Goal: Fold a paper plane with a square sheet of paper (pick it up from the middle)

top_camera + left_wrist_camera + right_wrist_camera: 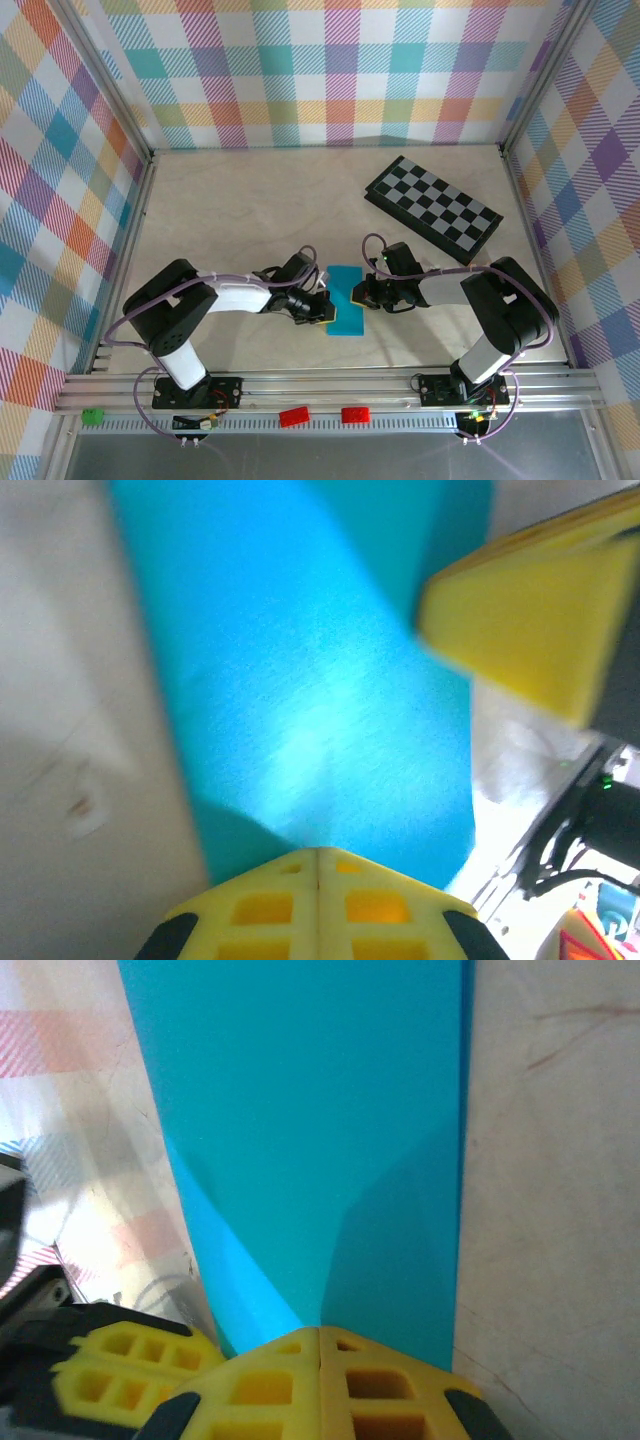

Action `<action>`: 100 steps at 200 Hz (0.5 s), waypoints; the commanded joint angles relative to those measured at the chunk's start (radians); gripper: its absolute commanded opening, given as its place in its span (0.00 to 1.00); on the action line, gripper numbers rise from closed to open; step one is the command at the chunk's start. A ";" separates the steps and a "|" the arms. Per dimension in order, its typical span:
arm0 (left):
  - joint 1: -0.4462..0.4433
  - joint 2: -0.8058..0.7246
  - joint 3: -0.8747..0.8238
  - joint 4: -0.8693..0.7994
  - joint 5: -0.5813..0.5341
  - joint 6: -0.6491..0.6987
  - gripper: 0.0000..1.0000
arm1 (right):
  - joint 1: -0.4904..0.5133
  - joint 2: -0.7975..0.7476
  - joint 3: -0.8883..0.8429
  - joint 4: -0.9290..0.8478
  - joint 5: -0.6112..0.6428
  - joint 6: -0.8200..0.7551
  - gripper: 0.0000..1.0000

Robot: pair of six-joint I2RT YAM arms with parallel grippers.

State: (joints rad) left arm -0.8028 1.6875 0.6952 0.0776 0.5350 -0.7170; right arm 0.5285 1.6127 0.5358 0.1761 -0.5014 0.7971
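Meeting at lower centre, both elbows-out arms reach inward; left gripper (322, 308) and right gripper (359, 294), jaws shut, partly cover the folded cyan sheet of paper (345, 285).

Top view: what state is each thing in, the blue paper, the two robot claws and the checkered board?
Blue paper: folded into an oblong, between the two grippers, not yet a plane.
Left gripper: shut, tips at the paper's edge.
Right gripper: shut, tips at the paper's opposite edge.
Checkered board: lying flat at the far right, untouched.
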 commanded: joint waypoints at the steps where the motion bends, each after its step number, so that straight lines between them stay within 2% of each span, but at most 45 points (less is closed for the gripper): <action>1: -0.010 -0.007 -0.062 -0.025 -0.002 0.026 0.00 | -0.016 0.054 -0.060 -0.183 0.167 -0.010 0.00; 44: -0.016 -0.107 -0.153 -0.066 -0.032 0.075 0.00 | -0.017 0.060 -0.058 -0.183 0.167 -0.013 0.00; 76: -0.023 -0.224 -0.137 -0.129 -0.101 0.081 0.00 | -0.016 0.061 -0.056 -0.188 0.168 -0.015 0.00; 100: -0.023 -0.274 -0.103 -0.080 -0.112 0.039 0.00 | -0.016 0.054 -0.057 -0.188 0.170 -0.015 0.00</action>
State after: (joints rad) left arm -0.8139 1.4693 0.5587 0.0044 0.4603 -0.6617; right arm 0.5285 1.6127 0.5358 0.1761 -0.5014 0.7967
